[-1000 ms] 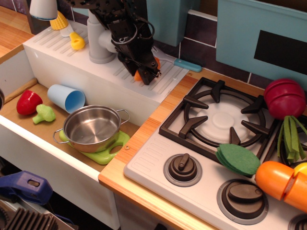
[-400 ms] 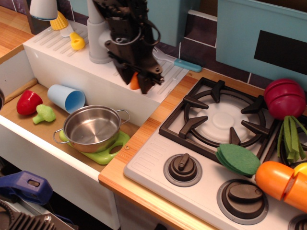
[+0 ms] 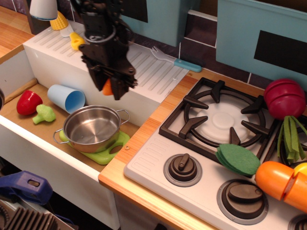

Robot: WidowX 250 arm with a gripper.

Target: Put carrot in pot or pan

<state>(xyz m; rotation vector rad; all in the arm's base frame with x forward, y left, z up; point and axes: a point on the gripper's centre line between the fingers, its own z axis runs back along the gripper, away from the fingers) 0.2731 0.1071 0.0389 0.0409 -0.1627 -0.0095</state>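
Observation.image, single view from above the toy kitchen. We list as follows.

Arm: black, reaching down from the top edge, its lower end hanging above the sink basin (image 3: 29, 125) beside the white ribbed drainboard (image 3: 144, 72). It tilts slightly, tip pointing down toward the basin.

Claw (image 3: 111, 89): black, two fingers closed on the carrot (image 3: 108, 87). Only a small patch of smooth orange plastic shows between the fingers; we cannot make out the carrot's full shape. It is held in the air, above and just behind the pot (image 3: 91, 128), not touching it.

Pot: shiny steel, round, shallow, two thin wire loop handles, nothing visible inside. It stands on a light green plastic board (image 3: 112, 149) in the basin.

Other basin items: light blue plastic cup (image 3: 65, 98) lying on its side near the pot; red pepper (image 3: 28, 102); green broccoli piece (image 3: 44, 114) touching the pepper.

Drainboard items: yellow corn cob (image 3: 59, 21) at the far left corner; a fork with a blue handle (image 3: 177, 61) at the right.

Worktop (image 3: 144, 134): light wood. On it, a white stove (image 3: 211, 158) with a dark grate and two dark grey knobs. On the stove: flat green felt disc (image 3: 237, 159), orange fruit (image 3: 283, 179) cut in halves, dark red round item (image 3: 285, 98), green strips (image 3: 290, 139).
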